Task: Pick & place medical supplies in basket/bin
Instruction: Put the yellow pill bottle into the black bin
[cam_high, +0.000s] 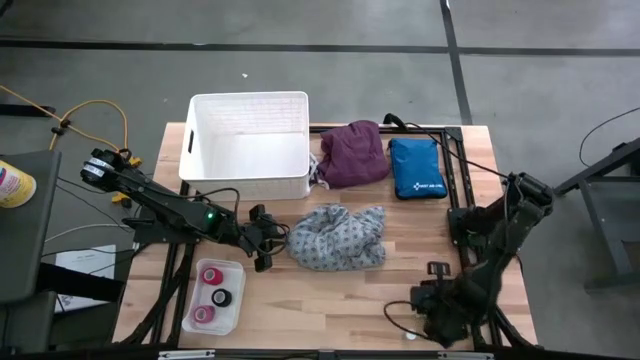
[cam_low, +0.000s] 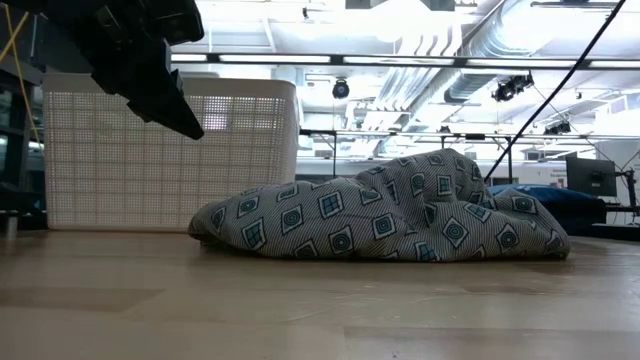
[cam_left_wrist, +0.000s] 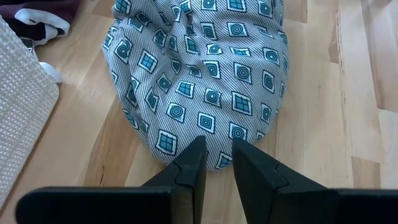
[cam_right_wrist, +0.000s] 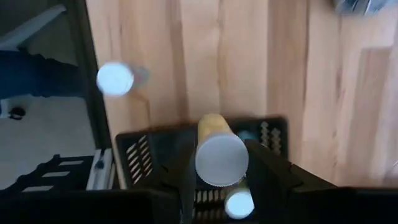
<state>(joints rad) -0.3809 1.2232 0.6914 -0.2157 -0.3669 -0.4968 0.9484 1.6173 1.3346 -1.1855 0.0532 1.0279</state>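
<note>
The grey dotted cloth (cam_high: 336, 238) lies bunched in the middle of the table, seen also in the low view (cam_low: 390, 215) and left wrist view (cam_left_wrist: 205, 74). My left gripper (cam_high: 264, 243) (cam_left_wrist: 218, 157) hovers over the cloth's left end, open with a narrow gap, raised off the table (cam_low: 185, 118). The white basket (cam_high: 248, 176) stands at the far left, and the purple cloth (cam_high: 352, 152) lies beside it. My right gripper (cam_high: 432, 300) (cam_right_wrist: 221, 155) is at the near right edge, shut on a white-capped vial (cam_right_wrist: 221, 158) over a black slotted tray (cam_right_wrist: 140, 158). My right gripper pinches the vial between its two fingers (cam_right_wrist: 264, 171), one on each side of the white cap (cam_right_wrist: 221, 163). The amber body (cam_right_wrist: 213, 123) points away from the camera, toward the table. The vial is over the black tray; whether it touches the tray, I cannot tell.
A blue first-aid pouch (cam_high: 418, 168) lies right of the purple cloth. A clear tray (cam_high: 236, 268) with pink and black tape rolls sits near the front left. Two more white-capped vials (cam_right_wrist: 115, 79) (cam_right_wrist: 239, 202) are near the right gripper. Bare wood lies between cloth and right arm.
</note>
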